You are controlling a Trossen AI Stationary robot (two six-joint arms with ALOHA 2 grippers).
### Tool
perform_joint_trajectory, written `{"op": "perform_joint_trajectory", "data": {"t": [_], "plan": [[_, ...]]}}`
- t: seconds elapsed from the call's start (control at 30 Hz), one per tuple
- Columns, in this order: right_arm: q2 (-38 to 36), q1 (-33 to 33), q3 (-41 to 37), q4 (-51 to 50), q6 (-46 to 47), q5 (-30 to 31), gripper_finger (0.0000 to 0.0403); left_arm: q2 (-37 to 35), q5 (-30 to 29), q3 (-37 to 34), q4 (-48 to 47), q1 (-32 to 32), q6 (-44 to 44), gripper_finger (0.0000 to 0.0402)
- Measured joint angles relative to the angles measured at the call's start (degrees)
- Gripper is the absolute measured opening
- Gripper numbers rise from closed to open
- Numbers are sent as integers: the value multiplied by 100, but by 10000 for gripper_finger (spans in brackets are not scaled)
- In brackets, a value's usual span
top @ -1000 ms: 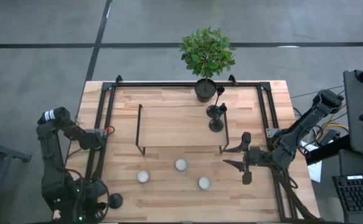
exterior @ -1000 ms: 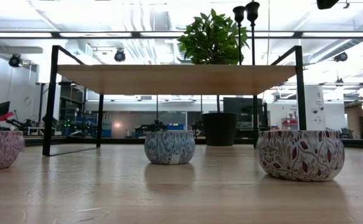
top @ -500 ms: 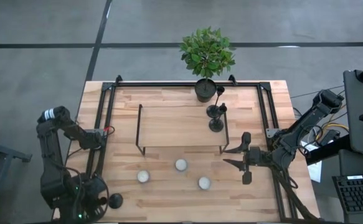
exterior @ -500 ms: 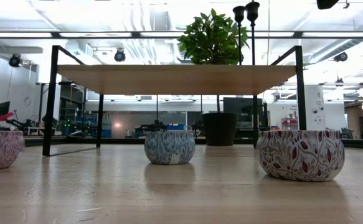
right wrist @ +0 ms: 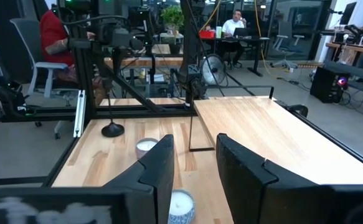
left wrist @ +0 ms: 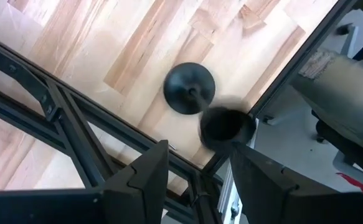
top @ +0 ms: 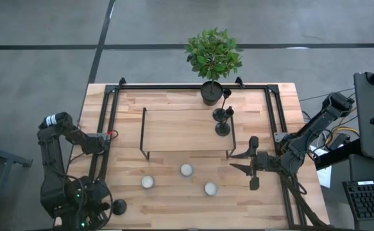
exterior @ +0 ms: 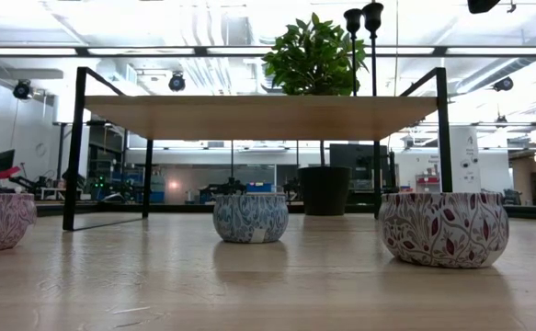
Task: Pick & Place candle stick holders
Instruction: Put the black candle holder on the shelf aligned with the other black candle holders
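- Left gripper sits at the table's front-left corner, above the black frame rail; fingers are parted with a clear gap, holding nothing.
- Directly under it in the left wrist view: 1 candle stick holder, disc base flat on the wood, its stem pointing up at the camera with the blurred cup top just beside the base.
- Same holder in the high view stands upright at the front-left table corner, just beside the left gripper, well apart from the others.
- Right gripper hovers over the table's right side, near the shelf's right front leg; fingers partly open, empty.
- Its fingers show in the right wrist view, parted, pointing across the table toward the left arm.
- 2 other candle stick holders stand on the right end of the small raised wooden shelf, close together, upright.
- In the low view both tops stick up above the shelf beside the plant.
- Plant pot is at the table's back edge, just behind the shelf.
- 3 tealight candles sit on the table in front of the shelf, spaced apart; patterned cups in the low view.
- People are seated in the room beyond the table in the right wrist view.
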Motion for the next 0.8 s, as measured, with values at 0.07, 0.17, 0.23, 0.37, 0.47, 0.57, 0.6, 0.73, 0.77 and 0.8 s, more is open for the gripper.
{"op": "perform_joint_trajectory", "data": {"t": [0.07,0.17,0.23,0.37,0.47,0.57,0.6,0.73,0.77,0.8], "plan": [[0,0,0,-2,1,-2,111,0,38,1,26,-3,-12,167],[5,0,0,-8,2,-4,107,-7,49,38,-88,-9,30,167],[9,0,0,-10,2,-7,105,-21,-205,39,-240,-9,162,167],[9,-4,0,-8,7,-13,102,-22,133,36,-174,-9,83,167],[9,-4,0,-8,7,-13,99,-24,191,74,-145,-78,-48,167],[9,-2,0,-11,8,-13,97,-28,251,48,166,-170,-284,167],[9,-2,0,-13,7,-13,95,-25,270,32,235,-182,-298,167],[11,-2,0,-19,7,-13,91,56,231,-71,171,-188,-198,167],[11,-2,0,-23,7,-13,89,76,229,-115,191,-186,-154,167],[11,-2,-2,-29,7,-13,88,88,211,-173,190,-186,-106,167]]}}
